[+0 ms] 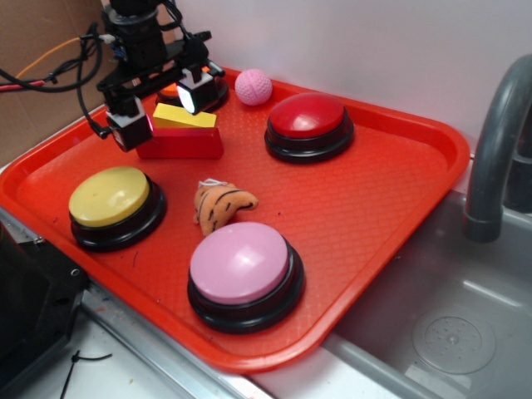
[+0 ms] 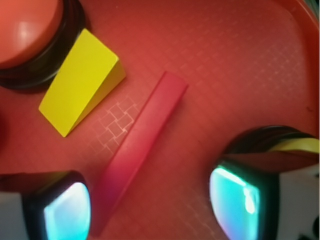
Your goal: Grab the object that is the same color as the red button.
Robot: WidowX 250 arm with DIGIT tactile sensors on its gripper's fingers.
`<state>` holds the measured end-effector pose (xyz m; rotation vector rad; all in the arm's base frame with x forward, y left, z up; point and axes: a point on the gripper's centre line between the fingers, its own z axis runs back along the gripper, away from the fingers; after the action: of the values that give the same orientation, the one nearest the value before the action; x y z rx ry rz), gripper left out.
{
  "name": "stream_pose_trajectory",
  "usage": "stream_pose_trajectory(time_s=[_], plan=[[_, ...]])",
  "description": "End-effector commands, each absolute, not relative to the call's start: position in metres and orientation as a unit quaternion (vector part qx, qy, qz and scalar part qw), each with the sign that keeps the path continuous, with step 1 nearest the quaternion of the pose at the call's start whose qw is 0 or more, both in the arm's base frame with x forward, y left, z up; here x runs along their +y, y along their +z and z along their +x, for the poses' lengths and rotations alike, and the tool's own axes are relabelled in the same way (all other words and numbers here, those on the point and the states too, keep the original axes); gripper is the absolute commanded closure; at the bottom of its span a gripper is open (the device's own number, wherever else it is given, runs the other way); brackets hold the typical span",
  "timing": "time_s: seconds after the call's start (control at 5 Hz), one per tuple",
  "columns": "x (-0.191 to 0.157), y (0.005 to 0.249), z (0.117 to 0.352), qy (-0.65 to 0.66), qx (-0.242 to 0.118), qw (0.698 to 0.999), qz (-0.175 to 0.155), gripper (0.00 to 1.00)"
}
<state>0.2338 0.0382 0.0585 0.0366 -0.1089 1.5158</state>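
The red block (image 1: 180, 143) lay in the upper left of the exterior frame, on the orange-red tray (image 1: 399, 191), with the yellow wedge (image 1: 184, 116) just behind it; from that angle I could not tell whether the two touched. In the wrist frame the red block (image 2: 137, 155) ran as a long diagonal bar from upper centre down to lower left, and the yellow wedge (image 2: 80, 82) sat apart from it at upper left, beside the orange-domed button (image 2: 27, 30).

The red button (image 1: 309, 123), whose colour set the target, stood at upper centre of the exterior frame. The other things in view were a pink ball (image 1: 253, 86) near the tray's far rim, a yellow button (image 1: 112, 204) at left, a pink button (image 1: 243, 270) at lower centre and a small striped toy (image 1: 220, 204) between them.

The gripper (image 1: 160, 106) hovered over the block with its fingers (image 2: 235, 200) spread wide and holding nothing; one pad showed at lower left of the wrist frame, the other at lower right, and the block's lower end reached toward the left one. I judged the step to be the approach, with the grasp not yet begun.

The block lay slantwise to the line between the pads, so the next move seemed to call for a turn of the wrist to bring the pads to the long faces, then a descent and a squeeze. The wedge close by was the likely hazard.
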Motion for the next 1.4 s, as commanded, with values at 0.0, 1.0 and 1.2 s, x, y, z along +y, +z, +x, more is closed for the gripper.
stream_pose_trajectory(time_s=[0.0, 1.0, 1.2], plan=[[0.042, 0.044, 0.247, 0.682, -0.046, 0.730, 0.029, 0.00], [0.035, 0.035, 0.245, 0.597, -0.032, 0.801, 0.013, 1.00], [0.036, 0.071, 0.240, 0.512, -0.037, 0.858, -0.009, 1.00]])
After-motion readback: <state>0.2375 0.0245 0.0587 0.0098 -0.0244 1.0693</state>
